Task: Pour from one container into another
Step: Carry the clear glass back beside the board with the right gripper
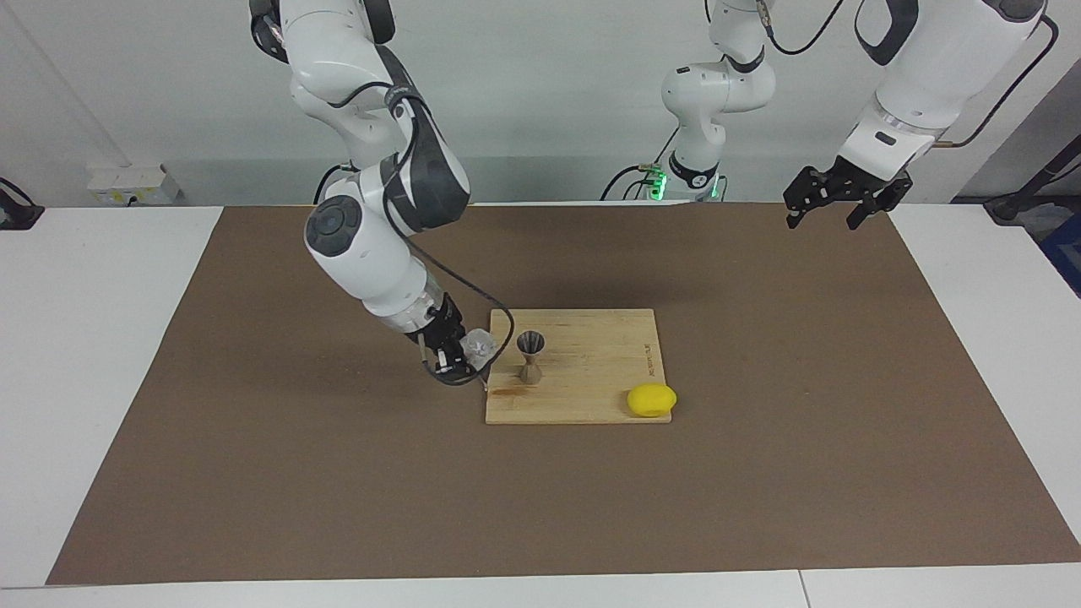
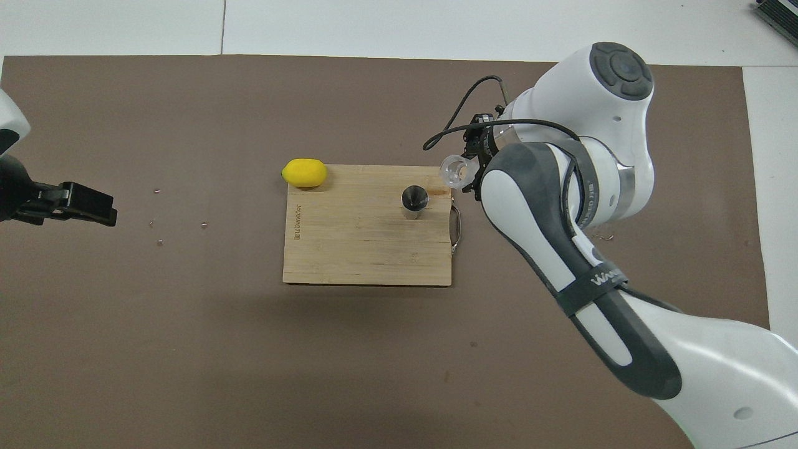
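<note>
The clear faceted glass cup [image 1: 480, 346] is held in my right gripper [image 1: 459, 361], which is shut on it. The cup hangs low, just off the wooden board's [image 1: 591, 405] edge at the right arm's end, and looks a little tilted toward the metal jigger [image 1: 530, 356]. The jigger stands upright on the board beside the cup, apart from it. In the overhead view the cup [image 2: 457, 171] shows its open mouth next to the jigger [image 2: 414, 199], with the right gripper [image 2: 474, 171] mostly hidden by the arm. My left gripper [image 1: 832, 207] waits open and raised over the mat.
A yellow lemon-like lump [image 1: 651, 399] lies at the board's corner farthest from the robots, toward the left arm's end. The board [image 2: 368, 249] has a metal handle [image 2: 457, 227] at the right arm's end. Small crumbs [image 2: 202, 223] lie on the brown mat near the left gripper [image 2: 81, 206].
</note>
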You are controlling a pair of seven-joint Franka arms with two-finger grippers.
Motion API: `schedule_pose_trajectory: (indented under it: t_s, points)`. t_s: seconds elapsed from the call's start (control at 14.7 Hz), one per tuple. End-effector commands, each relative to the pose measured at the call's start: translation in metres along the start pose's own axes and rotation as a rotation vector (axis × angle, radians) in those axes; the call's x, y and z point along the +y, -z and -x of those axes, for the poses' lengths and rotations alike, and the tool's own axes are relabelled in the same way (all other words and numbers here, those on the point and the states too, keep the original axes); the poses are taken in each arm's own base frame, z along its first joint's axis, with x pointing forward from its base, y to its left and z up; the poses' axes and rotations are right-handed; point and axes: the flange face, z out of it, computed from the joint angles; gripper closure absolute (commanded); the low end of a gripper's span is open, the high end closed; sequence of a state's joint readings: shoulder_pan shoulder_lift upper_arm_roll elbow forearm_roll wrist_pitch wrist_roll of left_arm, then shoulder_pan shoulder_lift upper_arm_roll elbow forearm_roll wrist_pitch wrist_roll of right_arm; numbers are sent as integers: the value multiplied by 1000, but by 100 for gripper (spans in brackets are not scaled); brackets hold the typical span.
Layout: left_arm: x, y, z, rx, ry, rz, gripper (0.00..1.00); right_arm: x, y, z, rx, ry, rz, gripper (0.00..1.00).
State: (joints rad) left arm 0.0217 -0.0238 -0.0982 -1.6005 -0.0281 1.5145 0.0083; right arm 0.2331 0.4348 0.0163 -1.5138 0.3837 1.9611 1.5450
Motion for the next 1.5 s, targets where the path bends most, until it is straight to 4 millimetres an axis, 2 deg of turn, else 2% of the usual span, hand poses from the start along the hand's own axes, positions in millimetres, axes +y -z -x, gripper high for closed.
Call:
schedule_pose_trajectory:
  t_s: [0.0, 0.27, 0.34, 0.54, 0.68, 0.82, 0.95, 1.29, 1.43]
  points:
    - [-1, 2, 5, -5, -2, 9, 0, 14, -1, -36, -93, 19, 14, 100]
    - [-1, 3, 6, -4, -2, 9, 0, 37, -1, -106, -224, 4, -11, 100]
    - [-1, 2, 5, -5, -2, 9, 0, 46, -4, -125, -255, -7, -18, 100]
    - [-1, 2, 5, -5, -2, 9, 0, 60, -18, -166, -330, -10, -32, 100]
    - [-1, 2, 5, -5, -2, 9, 0, 66, -30, -176, -347, 1, -26, 100]
    - [-1, 2, 5, -5, -2, 9, 0, 71, -38, -204, -369, 11, -31, 100]
    - [-1, 2, 5, -5, -2, 9, 0, 78, -48, -218, -394, 28, -30, 100]
    - [-1, 2, 5, -5, -2, 9, 0, 90, -71, -236, -431, 36, -26, 100]
    - [-1, 2, 5, -5, -2, 9, 0, 93, -74, -242, -446, 38, -38, 100]
